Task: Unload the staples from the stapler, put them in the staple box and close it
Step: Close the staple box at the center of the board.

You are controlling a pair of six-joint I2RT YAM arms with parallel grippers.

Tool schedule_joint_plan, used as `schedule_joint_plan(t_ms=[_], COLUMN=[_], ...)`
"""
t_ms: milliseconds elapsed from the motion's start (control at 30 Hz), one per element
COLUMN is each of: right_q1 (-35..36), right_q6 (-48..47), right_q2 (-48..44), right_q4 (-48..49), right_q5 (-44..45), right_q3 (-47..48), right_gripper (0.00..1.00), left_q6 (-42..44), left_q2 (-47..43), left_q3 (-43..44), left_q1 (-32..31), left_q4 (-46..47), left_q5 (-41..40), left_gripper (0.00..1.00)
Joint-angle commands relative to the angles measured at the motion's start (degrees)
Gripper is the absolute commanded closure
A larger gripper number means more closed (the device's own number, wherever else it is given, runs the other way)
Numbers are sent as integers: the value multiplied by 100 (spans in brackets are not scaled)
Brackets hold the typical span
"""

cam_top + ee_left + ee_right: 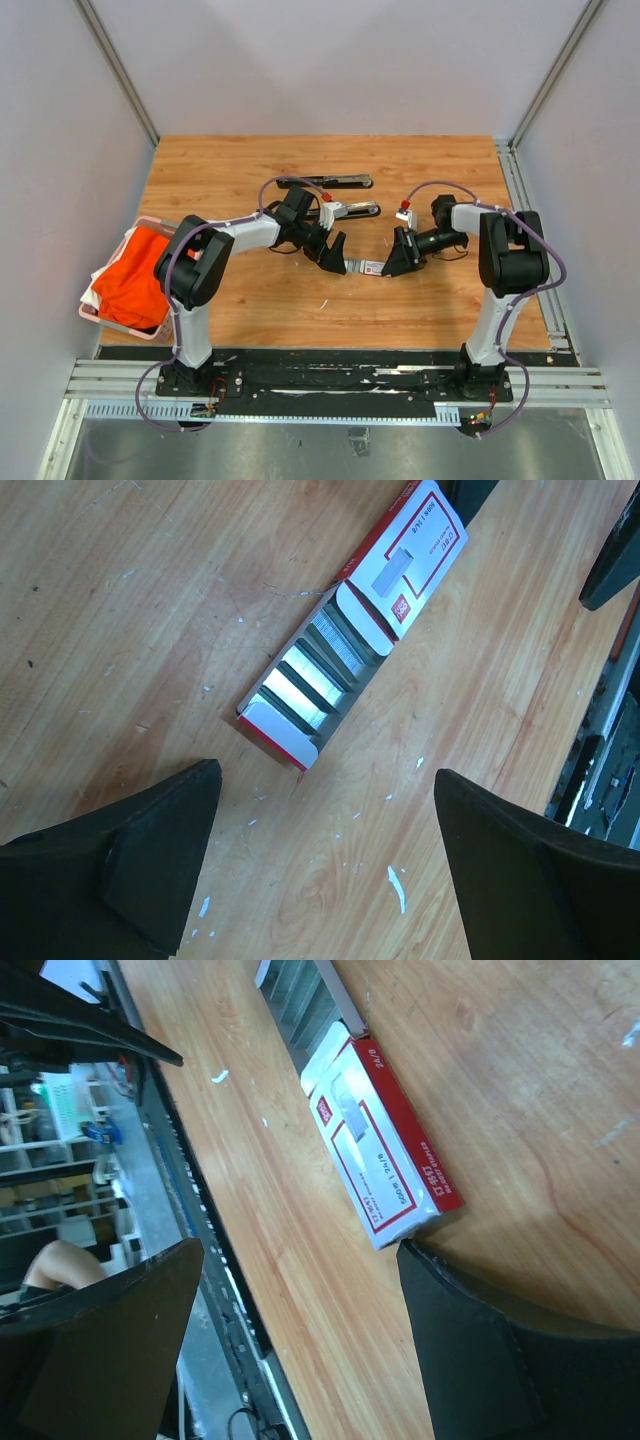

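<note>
The stapler (340, 182) lies opened out at the back of the table, a black part behind and a silvery part (355, 210) in front. Between my grippers lies a small white-and-red box (368, 267) with its tray slid out. Silvery strips of staples (312, 672) fill that tray. My left gripper (328, 780) hovers open just short of the tray's end, with nothing between its fingers. My right gripper (300, 1255) is open at the other end of the box (385, 1150), and one of its fingertips (425, 1265) touches the box's corner.
A pink basket (92, 312) holding orange cloth sits at the table's left edge. Aluminium rails (525, 210) run along the right side, and a black base plate (330, 372) borders the near edge. White flecks (396, 888) dot the wood.
</note>
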Motion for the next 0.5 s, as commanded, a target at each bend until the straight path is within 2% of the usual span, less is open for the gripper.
schedule_joint_plan(t_ms=[0,333,467], right_q1=[3,0,3], right_q6=[-552,-2306,-3126], right_q2=[-225,-1409,-1661], right_q4=[382,386,384], right_q5=[1427,1717,1940], right_q3=[-111,-305,-328], right_gripper=[17,17,22], left_q6=[-59,-48,-114], left_q2=[144,135,163], left_q3=[-34,-72,-33], left_q1=[-35,-35,-35], left_q4=[11,15,11], left_q5=[29,-23,-1], left_gripper=[7,7,7])
